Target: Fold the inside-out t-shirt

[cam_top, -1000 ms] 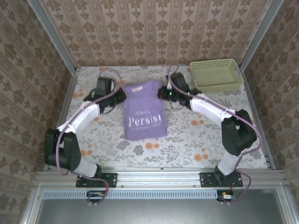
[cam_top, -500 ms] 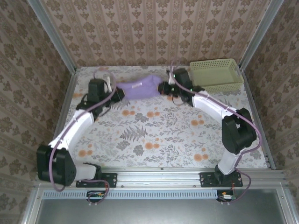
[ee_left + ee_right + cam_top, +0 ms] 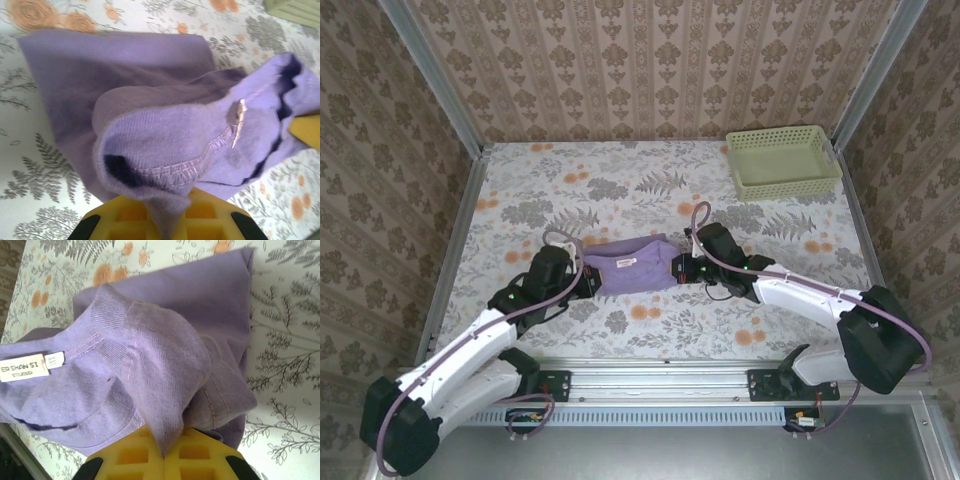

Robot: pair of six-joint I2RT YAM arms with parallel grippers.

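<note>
Floral tabletop [image 3: 620, 190]: L gripper [image 3: 584, 282] & R gripper [image 3: 674, 269] both clamp bunched t-shirt [image 3: 632, 272] ends.

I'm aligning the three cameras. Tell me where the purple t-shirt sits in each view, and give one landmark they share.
Top external: the t-shirt lies bunched in a band at the centre, towards the near edge of the table.
Left wrist: the t-shirt takes up the middle, narrowing towards bottom centre.
Right wrist: the t-shirt covers the centre and left, with its white neck label at the left edge.
Shared landmark: the floral table cover.
</note>
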